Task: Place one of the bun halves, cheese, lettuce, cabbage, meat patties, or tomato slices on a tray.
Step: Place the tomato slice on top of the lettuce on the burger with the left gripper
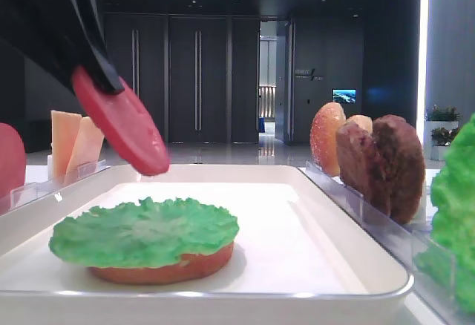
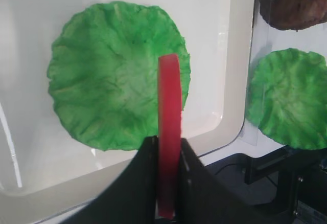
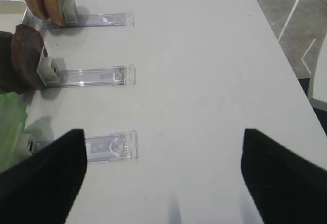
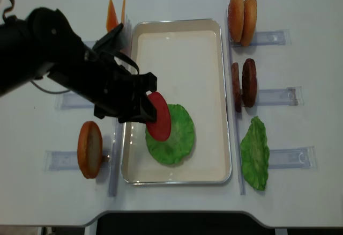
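Note:
My left gripper [image 4: 143, 111] is shut on a red tomato slice [image 4: 159, 116], held on edge and tilted above the white tray [image 4: 177, 24]. In the left wrist view the tomato slice [image 2: 169, 111] stands pinched between the black fingers [image 2: 145, 183], over a green lettuce [image 2: 112, 91] leaf. That lettuce [image 1: 145, 228] lies flat on a bun half [image 1: 163, 269] in the tray [image 1: 223, 293]. The tomato slice [image 1: 122, 121] hangs clear above the lettuce. My right gripper [image 3: 163, 175] is open over bare table with nothing between its fingers.
Right of the tray, clear holders carry bun halves [image 4: 242, 12], meat patties [image 4: 244, 83] and another lettuce leaf [image 4: 255, 152]. Cheese [image 4: 115, 10] stands at the back left, and an orange-red disc [image 4: 89, 148] at the front left. The lettuce holder [image 3: 110, 147] lies near my right gripper.

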Robot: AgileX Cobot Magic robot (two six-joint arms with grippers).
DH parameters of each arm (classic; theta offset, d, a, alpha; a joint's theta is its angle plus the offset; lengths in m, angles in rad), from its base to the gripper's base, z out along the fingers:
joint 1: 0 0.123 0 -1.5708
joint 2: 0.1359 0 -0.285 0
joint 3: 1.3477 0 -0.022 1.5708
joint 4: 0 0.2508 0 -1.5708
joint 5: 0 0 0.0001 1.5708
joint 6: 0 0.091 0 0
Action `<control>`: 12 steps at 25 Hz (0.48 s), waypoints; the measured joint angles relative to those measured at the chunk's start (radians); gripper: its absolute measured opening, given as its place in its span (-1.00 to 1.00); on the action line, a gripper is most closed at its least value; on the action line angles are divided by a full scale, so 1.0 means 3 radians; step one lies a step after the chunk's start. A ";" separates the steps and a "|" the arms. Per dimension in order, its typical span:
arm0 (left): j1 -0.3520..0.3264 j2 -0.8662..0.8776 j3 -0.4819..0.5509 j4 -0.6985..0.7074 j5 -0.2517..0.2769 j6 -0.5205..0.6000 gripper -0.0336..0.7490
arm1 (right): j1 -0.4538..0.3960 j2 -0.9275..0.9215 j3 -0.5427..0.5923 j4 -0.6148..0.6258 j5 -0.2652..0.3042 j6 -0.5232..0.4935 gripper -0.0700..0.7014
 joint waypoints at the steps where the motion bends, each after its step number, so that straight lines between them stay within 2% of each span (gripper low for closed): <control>1: -0.0012 0.0000 0.0067 -0.0099 -0.0081 0.0093 -0.79 | 0.0000 0.0000 0.0000 0.0000 0.0000 0.0000 0.70; 6: -0.0081 0.0000 0.0279 -0.0482 -0.0484 0.0452 -0.79 | 0.0000 0.0000 0.0000 0.0000 0.0000 0.0000 0.70; 10: -0.0139 0.0066 0.0334 -0.0738 -0.0651 0.0684 -0.79 | 0.0000 0.0000 0.0000 0.0000 0.0000 0.0000 0.70; 12: -0.0179 0.0129 0.0338 -0.0882 -0.0681 0.0811 -0.79 | 0.0000 0.0000 0.0000 0.0000 0.0000 0.0000 0.70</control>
